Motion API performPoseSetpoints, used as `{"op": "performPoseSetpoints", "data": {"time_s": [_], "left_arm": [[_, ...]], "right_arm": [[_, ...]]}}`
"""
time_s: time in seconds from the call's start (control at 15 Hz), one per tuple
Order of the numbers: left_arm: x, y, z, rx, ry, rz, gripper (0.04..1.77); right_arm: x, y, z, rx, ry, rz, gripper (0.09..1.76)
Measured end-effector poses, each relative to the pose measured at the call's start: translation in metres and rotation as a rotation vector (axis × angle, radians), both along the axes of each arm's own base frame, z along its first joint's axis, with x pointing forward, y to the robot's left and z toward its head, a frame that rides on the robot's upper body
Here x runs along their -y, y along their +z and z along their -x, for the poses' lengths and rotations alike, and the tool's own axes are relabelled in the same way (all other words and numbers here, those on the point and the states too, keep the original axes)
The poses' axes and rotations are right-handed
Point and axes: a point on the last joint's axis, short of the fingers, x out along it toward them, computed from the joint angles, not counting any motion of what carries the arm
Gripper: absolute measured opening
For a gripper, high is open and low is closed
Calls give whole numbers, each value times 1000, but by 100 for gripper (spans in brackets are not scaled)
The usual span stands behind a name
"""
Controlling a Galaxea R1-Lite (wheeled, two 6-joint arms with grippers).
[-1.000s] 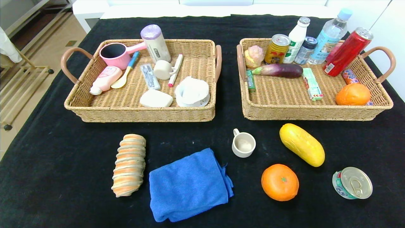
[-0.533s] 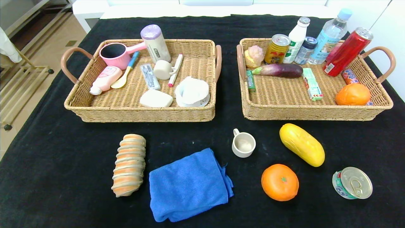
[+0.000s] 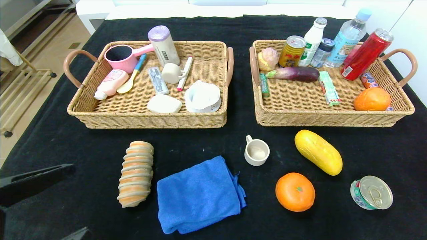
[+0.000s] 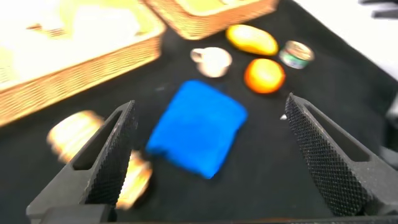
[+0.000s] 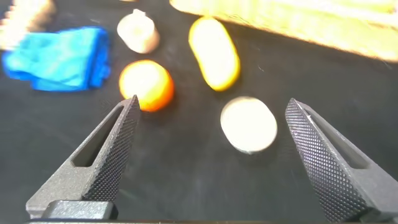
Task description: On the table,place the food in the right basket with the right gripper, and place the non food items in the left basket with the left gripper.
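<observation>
On the black table lie a striped bread roll, a folded blue cloth, a cream cup, a yellow oblong fruit, an orange and a pull-tab tin. My left gripper shows at the lower left, open and empty, left of the roll. In its wrist view the left gripper faces the cloth. My right gripper is out of the head view. It hangs open and empty above the table, with the tin and orange ahead.
The left wicker basket holds a pink pot, bottles, a cup and white items. The right wicker basket holds cans, bottles, an eggplant and an orange. The table's left edge drops to the floor.
The left gripper's fingers have come into the head view at the lower left. The things on the table have not moved.
</observation>
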Motion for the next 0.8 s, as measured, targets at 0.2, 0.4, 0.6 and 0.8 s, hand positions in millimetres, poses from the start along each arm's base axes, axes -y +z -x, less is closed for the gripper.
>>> {"op": "performPoseSetpoints", "data": {"time_s": [0.2, 0.4, 0.6, 0.8], "left_arm": [[19, 9, -23, -32, -87, -50, 172], [31, 17, -41, -69, -98, -65, 172], [36, 17, -51, -91, -78, -76, 172], [37, 16, -54, -98, -75, -81, 172]], "right_arm": [[-8, 17, -21, -27, 77, -4, 171], [-20, 26, -42, -39, 87, -10, 171], [-32, 22, -57, -89, 73, 18, 171], [-38, 18, -65, -124, 75, 35, 171]]}}
